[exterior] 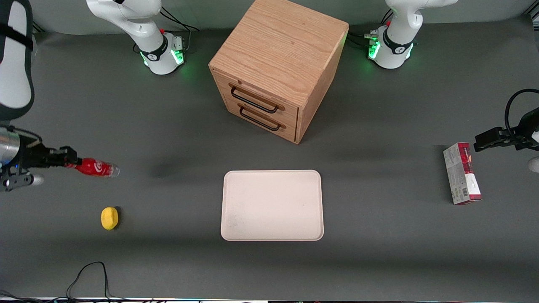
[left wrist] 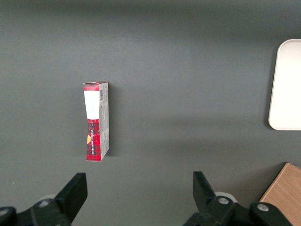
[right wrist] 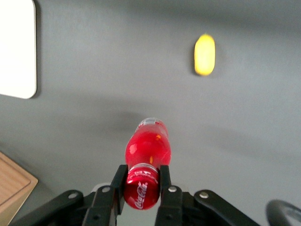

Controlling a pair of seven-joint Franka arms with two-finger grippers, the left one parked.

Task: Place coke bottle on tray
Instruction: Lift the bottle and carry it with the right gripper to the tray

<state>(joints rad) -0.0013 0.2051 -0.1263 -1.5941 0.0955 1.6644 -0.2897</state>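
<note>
My right gripper (exterior: 69, 161) is shut on the red cap of the coke bottle (exterior: 94, 168), toward the working arm's end of the table. It holds the bottle hanging upright above the grey table, clear base pointing down. In the right wrist view the fingers (right wrist: 117, 186) clamp the cap on both sides and the bottle (right wrist: 146, 153) hangs over the mat. The cream-white tray (exterior: 272, 205) lies flat mid-table, in front of the cabinet; a corner of it shows in the right wrist view (right wrist: 16, 52) and in the left wrist view (left wrist: 286, 84).
A small yellow lump (exterior: 109, 218) lies nearer the front camera than the bottle. A wooden drawer cabinet (exterior: 276, 67) stands farther from the camera than the tray. A red-and-white carton (exterior: 462, 173) lies toward the parked arm's end. A black cable (exterior: 86, 273) loops at the front edge.
</note>
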